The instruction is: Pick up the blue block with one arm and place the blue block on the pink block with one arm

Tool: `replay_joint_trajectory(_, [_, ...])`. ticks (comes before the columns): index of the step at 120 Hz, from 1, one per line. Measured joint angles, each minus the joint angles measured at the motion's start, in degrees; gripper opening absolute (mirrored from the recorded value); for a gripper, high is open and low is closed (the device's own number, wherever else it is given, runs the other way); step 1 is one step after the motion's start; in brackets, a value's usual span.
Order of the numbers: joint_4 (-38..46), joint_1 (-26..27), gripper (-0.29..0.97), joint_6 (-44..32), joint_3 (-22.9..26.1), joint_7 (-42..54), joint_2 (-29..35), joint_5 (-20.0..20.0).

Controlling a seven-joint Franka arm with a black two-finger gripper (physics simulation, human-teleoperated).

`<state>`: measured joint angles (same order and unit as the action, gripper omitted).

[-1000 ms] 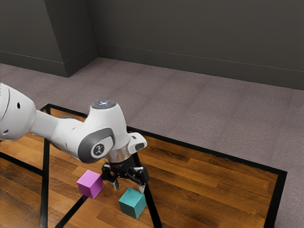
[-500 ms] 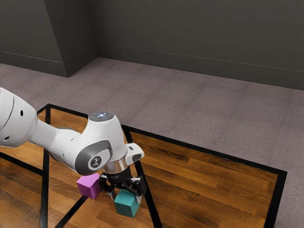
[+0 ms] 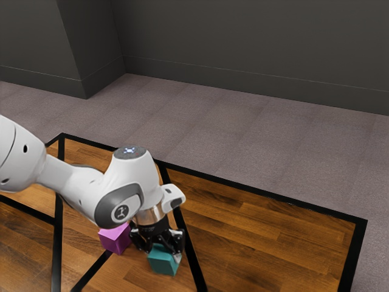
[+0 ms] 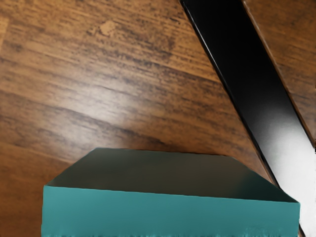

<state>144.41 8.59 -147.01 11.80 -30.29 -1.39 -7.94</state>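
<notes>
Gripper (image 3: 161, 248) is right down over the blue block (image 3: 164, 263), hiding its top. Gripping or not? Can't tell. The arm (image 3: 91, 188) covers the top of the pink block (image 3: 114, 239) just beside it. A black stripe (image 4: 256, 98) runs close by on the wooden table (image 3: 261, 237).

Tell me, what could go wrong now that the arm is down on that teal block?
The end effector sits at the top of the blue block, so a shallow hold might slip on lifting. The pink block stands close beside it; the arm could nudge it. Its top is small, so an off-centre placement might topple.
</notes>
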Motion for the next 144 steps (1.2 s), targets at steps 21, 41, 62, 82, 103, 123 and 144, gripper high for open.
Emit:
replay_joint_trajectory(21, [-1.35,0.49,0.29,0.70,0.25,-2.20,2.38,2.60])
replay_joint_trajectory(41, [-1.78,0.15,0.29,3.07,-0.09,-3.90,7.45,5.06])
replay_joint_trajectory(62, [-2.28,-8.16,0.29,8.32,-0.27,-4.90,12.46,8.42])
replay_joint_trajectory(82, [-2.34,-13.42,0.29,13.87,-0.22,-4.92,16.09,10.06])
replay_joint_trajectory(103, [-1.70,-15.79,0.29,18.57,-0.26,-3.85,17.85,10.45])
replay_joint_trajectory(123, [-2.09,-16.92,0.30,21.00,-0.16,0.27,18.20,11.72])
replay_joint_trajectory(144, [-2.05,-18.12,0.30,21.75,-0.12,5.47,20.62,13.30])
